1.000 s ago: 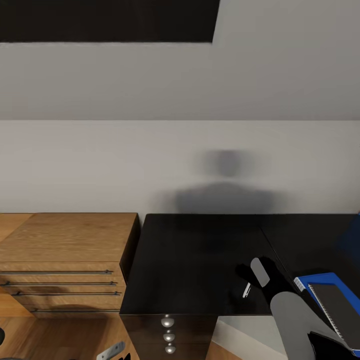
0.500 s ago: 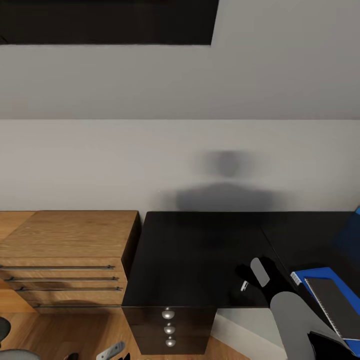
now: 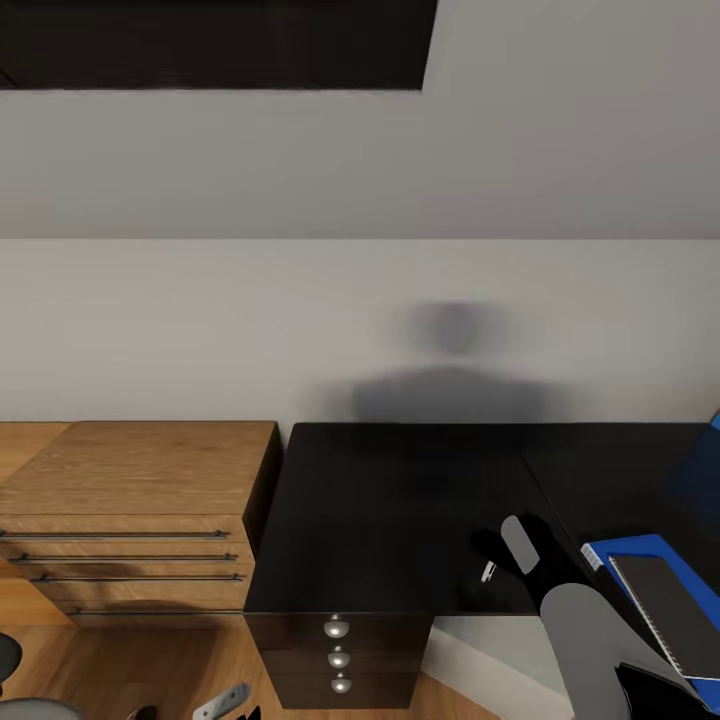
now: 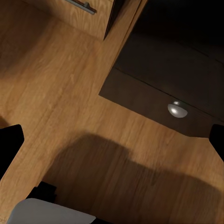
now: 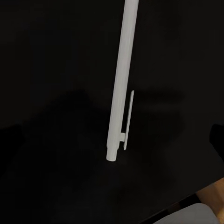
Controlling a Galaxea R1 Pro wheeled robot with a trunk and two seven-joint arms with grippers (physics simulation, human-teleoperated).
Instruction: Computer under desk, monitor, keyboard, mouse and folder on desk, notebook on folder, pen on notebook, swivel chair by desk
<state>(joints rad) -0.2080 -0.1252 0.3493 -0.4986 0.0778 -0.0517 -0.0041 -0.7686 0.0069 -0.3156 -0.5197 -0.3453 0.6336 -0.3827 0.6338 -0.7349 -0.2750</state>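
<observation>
Pen (image 5: pixel 120 88) flat on desk (image 3: pixel 400 520) | under right claw (image 3: pixel 492 560) | claw state unclear

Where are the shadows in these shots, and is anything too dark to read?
Head view: a soft, blurred robot-shaped shadow on the wall. Left wrist view: a broad shadow across the wood floor. Right wrist view: the desk renders near-black, only the white pen stands out.

We see a long white pen (image 5: pixel 120 88) with a thin clip lying on the black desk (image 5: pixel 51 93), and a bit of brown floor (image 5: pixel 212 196) past the edge.
</observation>
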